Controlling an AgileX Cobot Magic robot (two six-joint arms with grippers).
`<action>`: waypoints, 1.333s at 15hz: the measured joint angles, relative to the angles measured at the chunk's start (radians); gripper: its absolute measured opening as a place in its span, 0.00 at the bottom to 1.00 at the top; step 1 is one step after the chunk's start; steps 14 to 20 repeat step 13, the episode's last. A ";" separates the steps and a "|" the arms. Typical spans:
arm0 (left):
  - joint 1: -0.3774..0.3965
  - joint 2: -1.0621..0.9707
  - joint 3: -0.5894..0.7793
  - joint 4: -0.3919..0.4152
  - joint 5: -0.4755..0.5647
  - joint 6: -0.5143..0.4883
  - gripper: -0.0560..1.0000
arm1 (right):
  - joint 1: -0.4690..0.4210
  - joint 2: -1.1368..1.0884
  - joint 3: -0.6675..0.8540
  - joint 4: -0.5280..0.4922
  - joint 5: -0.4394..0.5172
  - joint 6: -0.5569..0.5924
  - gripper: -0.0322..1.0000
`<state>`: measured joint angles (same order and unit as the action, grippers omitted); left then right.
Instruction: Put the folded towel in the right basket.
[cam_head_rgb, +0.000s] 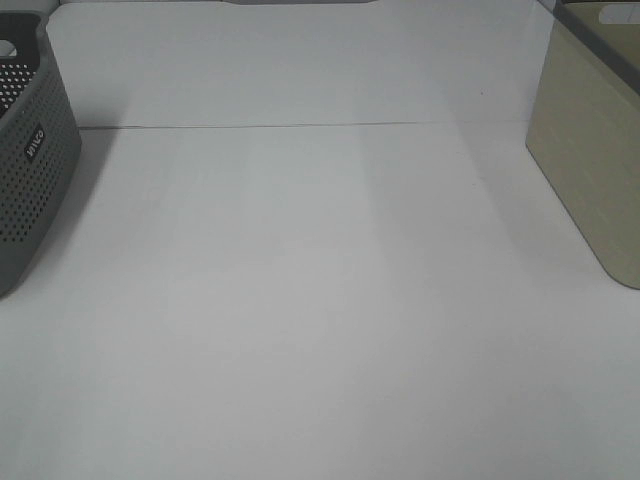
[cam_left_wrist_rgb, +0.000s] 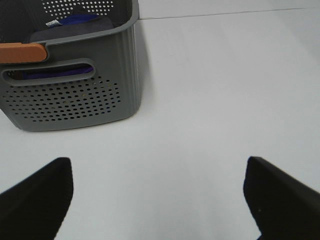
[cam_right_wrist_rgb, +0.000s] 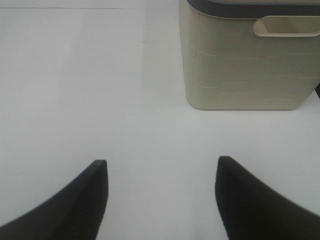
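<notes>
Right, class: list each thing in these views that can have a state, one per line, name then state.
Grey basket: upright on the table, holding purple and dark cloth.
Beige basket: upright on the table, inside hidden.
Left end effector: open, holding nothing.
Right end effector: open, holding nothing.
Table: white, no towel lying on it in these views.

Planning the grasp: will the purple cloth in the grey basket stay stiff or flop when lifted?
Probably floppy: the purple cloth lies slumped in soft folds inside the grey basket. Likely light, and apt to unfold if pinched by one layer. Most of it is hidden.
</notes>
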<state>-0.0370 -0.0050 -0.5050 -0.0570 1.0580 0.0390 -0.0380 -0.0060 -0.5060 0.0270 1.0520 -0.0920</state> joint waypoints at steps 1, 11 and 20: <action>0.000 0.000 0.000 0.000 0.000 0.000 0.88 | 0.000 0.000 0.000 0.000 0.000 0.000 0.61; 0.000 0.000 0.000 0.000 0.000 0.000 0.88 | 0.000 0.000 0.000 0.000 0.000 0.000 0.61; 0.000 0.000 0.000 0.000 0.000 0.000 0.88 | 0.000 0.000 0.000 0.000 0.000 0.000 0.61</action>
